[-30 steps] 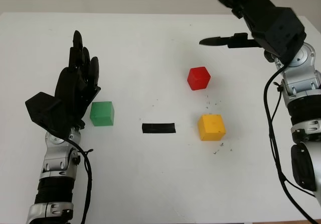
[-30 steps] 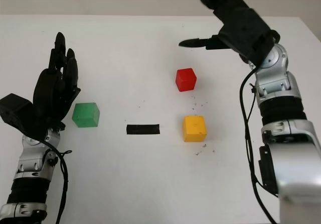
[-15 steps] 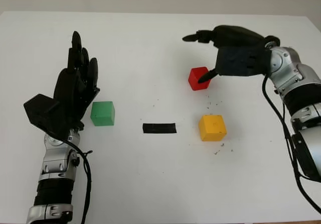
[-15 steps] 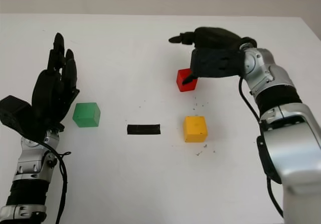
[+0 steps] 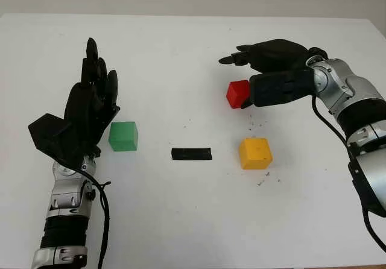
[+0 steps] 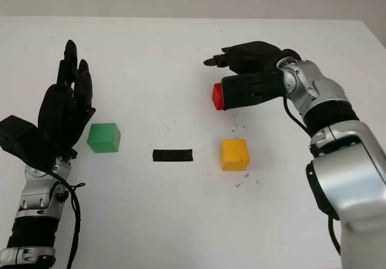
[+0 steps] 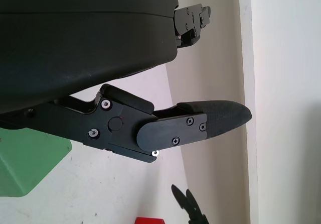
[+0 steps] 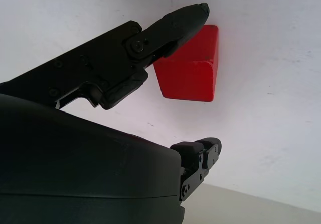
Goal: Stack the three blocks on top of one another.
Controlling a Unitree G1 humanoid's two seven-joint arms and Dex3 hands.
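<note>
One block (image 5: 123, 136) left of centre beside the left hand (image 5: 90, 109), tape strip (image 5: 191, 154) mid-frame, second block (image 5: 254, 153) to its right, third block (image 5: 237, 93) above that, against the right hand (image 5: 274, 79)

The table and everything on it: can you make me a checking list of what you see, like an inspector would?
Surface: white table, a few dark specks near the yellow block.
Job's things: red block, yellow block and green block all sit apart on the table; none stacked yet.
Clutter: a strip of black tape between the green and yellow blocks.
Hands: right hand is at the red block, one finger against its side, not closed on it. Left hand is open, beside the green block.
Cables: black cables run along both forearms.
Surroundings: plain wall behind the table's far edge.
</note>
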